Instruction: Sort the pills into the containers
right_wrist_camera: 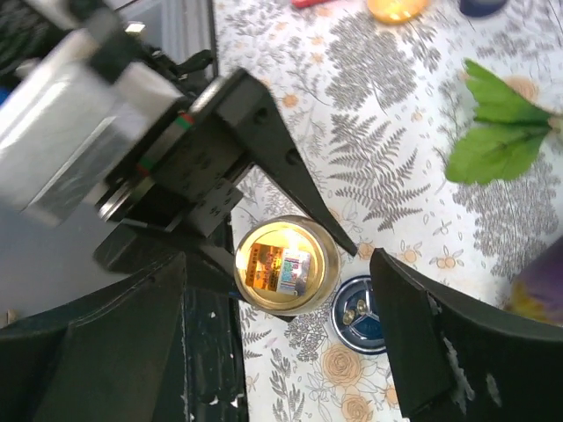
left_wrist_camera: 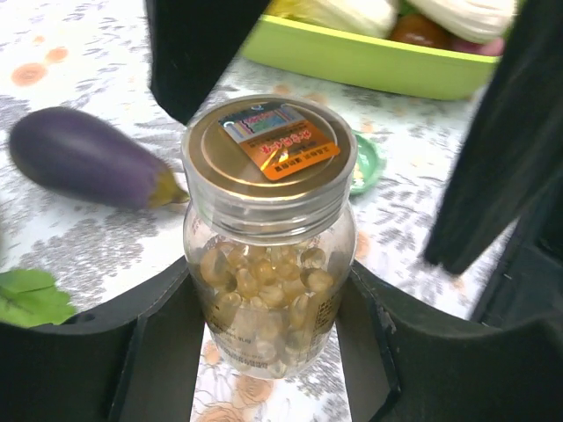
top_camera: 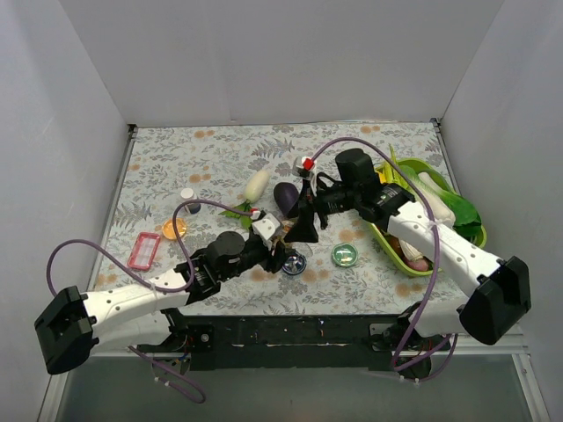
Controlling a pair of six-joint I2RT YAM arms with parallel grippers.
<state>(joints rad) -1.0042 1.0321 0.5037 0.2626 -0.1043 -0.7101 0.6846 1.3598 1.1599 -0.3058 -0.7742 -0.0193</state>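
My left gripper (left_wrist_camera: 268, 303) is shut on the clear amber bottle (left_wrist_camera: 264, 290), which is full of yellowish capsules and stands upright under its gold cap (left_wrist_camera: 268, 149). In the top view the left gripper (top_camera: 281, 255) is at the table's front middle. My right gripper (right_wrist_camera: 280, 294) is open and hovers directly above the cap (right_wrist_camera: 286, 264), one finger on each side and not touching it; it also shows from above (top_camera: 303, 230). The round blue tin (right_wrist_camera: 361, 314) holds two pills beside the bottle (top_camera: 294, 261). The green-topped tin (top_camera: 344, 255) lies to its right (left_wrist_camera: 366, 163).
A lime-green vegetable tray (top_camera: 457, 230) stands at the right. An eggplant (top_camera: 286, 195), a white radish (top_camera: 256, 185) and a green leaf (top_camera: 236, 211) lie behind the grippers. A small orange dish (top_camera: 174, 229), a pink box (top_camera: 143, 250) and a small white-capped vial (top_camera: 189, 195) lie left.
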